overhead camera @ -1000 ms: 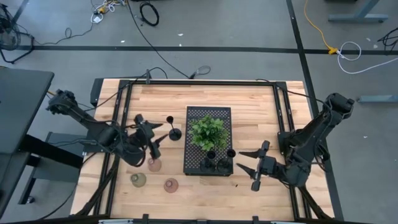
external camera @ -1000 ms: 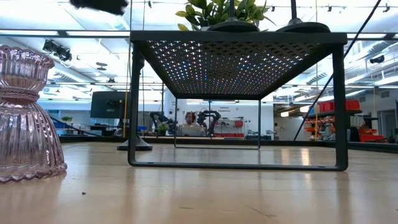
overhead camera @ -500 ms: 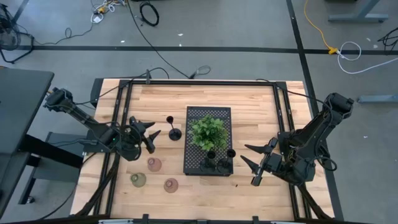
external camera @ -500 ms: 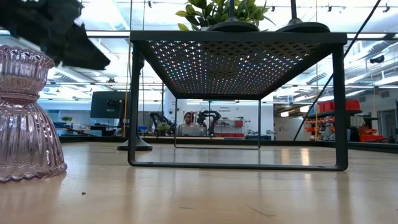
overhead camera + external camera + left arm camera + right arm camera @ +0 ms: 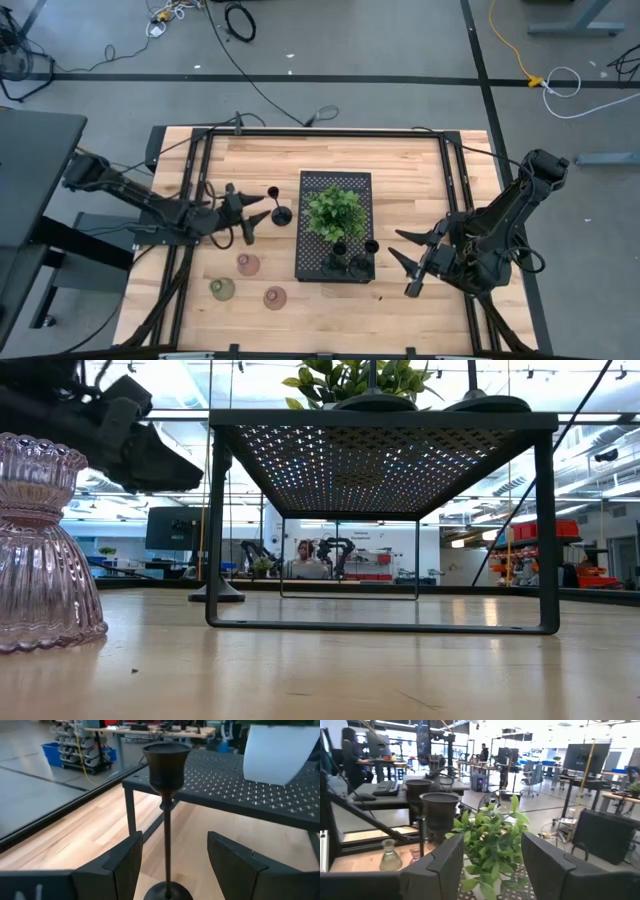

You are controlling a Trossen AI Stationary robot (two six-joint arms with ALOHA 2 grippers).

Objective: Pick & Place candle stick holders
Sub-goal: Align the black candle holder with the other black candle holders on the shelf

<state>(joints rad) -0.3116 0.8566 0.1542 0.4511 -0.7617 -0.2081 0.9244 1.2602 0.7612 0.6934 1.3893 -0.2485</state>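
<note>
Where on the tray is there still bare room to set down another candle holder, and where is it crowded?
The black perforated tray is bare along its far strip behind the plant and down its left edge. Its near end is crowded with black holders. The left tool is open beside the lone black holder on the table; the right tool waits open right of the tray.

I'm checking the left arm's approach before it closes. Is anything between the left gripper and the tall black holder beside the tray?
Nothing visible. The left gripper is open and faces the black candle stick holder, whose thin stem stands clear between the fingers, with the black tray close behind it.
</note>
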